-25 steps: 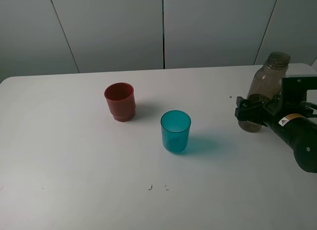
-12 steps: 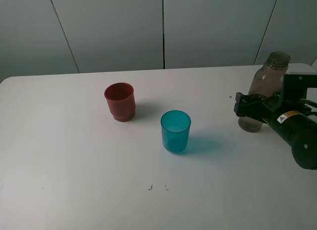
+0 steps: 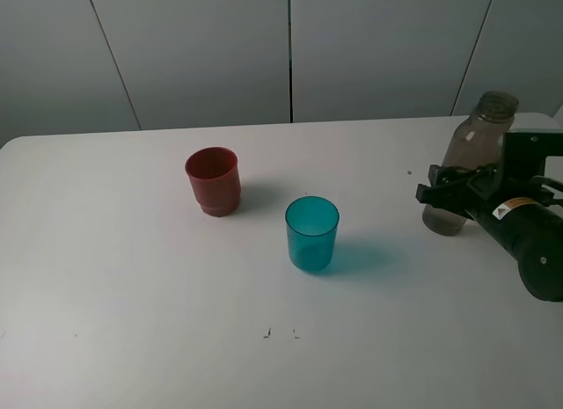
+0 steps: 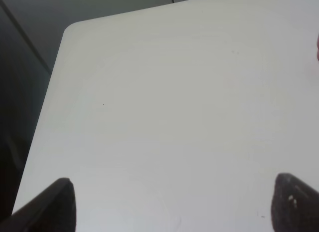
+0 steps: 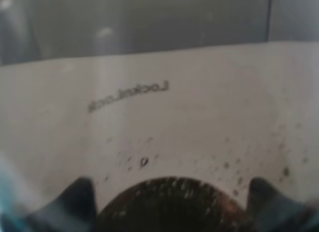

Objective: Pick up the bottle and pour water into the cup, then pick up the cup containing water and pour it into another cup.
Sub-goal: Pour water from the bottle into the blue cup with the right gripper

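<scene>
The smoky grey-brown bottle point(image 3: 466, 149) stands at the table's right edge, leaning slightly, uncapped. My right gripper point(image 3: 447, 193) is shut on the bottle's lower body from the right side. In the right wrist view the bottle point(image 5: 164, 127) fills the picture between the right gripper point(image 5: 172, 204) fingers. The teal translucent cup point(image 3: 311, 233) stands upright mid-table, left of the bottle. Another cup point(image 3: 213, 180), opaque red-brown, stands farther back and left. My left gripper point(image 4: 177, 204) is open over bare table, holding nothing, and does not show in the exterior view.
The white table point(image 3: 132, 277) has a rounded far-left corner point(image 4: 75, 30) with dark floor beyond. A few small dark specks point(image 3: 280, 333) lie near the front. Grey wall panels stand behind the table.
The right gripper's fingers have closed in on the bottle's lower body. The bottle shifted slightly with them. Both cups stayed put.
</scene>
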Controlling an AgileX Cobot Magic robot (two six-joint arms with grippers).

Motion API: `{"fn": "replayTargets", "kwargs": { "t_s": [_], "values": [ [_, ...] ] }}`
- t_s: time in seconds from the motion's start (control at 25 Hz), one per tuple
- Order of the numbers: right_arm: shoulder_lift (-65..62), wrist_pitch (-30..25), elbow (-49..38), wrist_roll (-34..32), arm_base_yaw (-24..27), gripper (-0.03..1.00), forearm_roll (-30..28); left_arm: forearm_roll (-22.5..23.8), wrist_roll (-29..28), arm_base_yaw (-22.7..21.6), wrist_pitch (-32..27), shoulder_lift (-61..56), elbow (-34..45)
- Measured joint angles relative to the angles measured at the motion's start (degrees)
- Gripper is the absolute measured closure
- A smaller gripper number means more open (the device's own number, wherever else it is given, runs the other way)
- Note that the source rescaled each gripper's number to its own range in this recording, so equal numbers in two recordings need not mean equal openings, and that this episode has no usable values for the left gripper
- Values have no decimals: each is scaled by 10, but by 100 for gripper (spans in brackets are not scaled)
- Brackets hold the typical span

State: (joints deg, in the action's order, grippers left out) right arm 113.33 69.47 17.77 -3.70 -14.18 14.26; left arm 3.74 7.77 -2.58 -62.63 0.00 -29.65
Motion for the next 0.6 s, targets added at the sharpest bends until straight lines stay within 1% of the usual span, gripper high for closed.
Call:
{"fn": "replayTargets", "kwargs": {
  "t_s": [0.36,0.6],
  "values": [
    [0,0,0,0,0,94,-5,0,0,0,0,0,0],
    [-9,-11,0,0,0,94,-30,0,0,0,0,0,0]
  ]
}}
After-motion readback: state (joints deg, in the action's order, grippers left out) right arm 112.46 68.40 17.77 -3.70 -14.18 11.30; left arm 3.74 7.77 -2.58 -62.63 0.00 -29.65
